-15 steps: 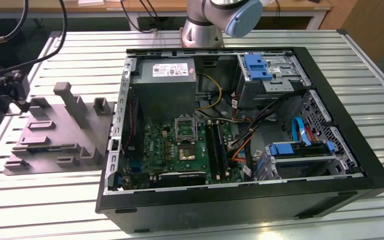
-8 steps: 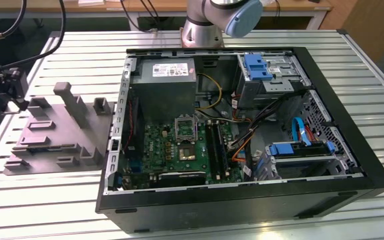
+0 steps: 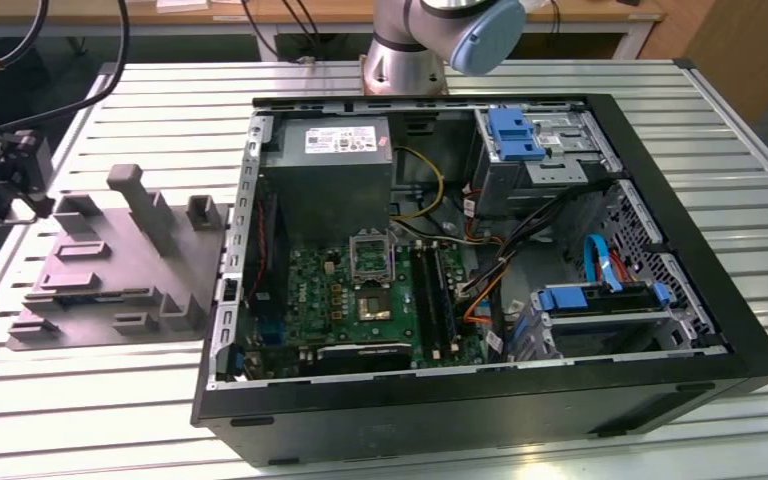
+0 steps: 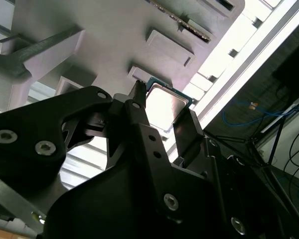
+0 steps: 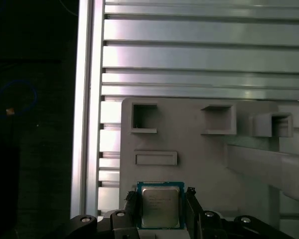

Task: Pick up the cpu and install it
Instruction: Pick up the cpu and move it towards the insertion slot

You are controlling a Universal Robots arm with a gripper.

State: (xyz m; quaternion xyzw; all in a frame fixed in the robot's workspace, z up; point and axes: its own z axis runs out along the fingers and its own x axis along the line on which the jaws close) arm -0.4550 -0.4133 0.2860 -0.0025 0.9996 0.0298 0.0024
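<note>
Black gripper [image 5: 162, 198] sits close up in both wrist views, closed narrow on the cpu [image 5: 160, 208], one finger [image 5: 132, 209] on each side edge. We judge the cpu is held clear above the grey fixture plate [image 3: 104, 262], near the plate's edge farthest from the computer case [image 3: 758, 350]. Cpu look: flat square, silvery lid, green rim. We rate it light and stiff, with a slick lid and likely a delicate underside, so grip by the edges only and keep it level. Beyond the fixture plate, at the exterior view's right, the case lies open, with the metal-framed socket [image 3: 372, 300] on its green board [image 3: 337, 305].
</note>
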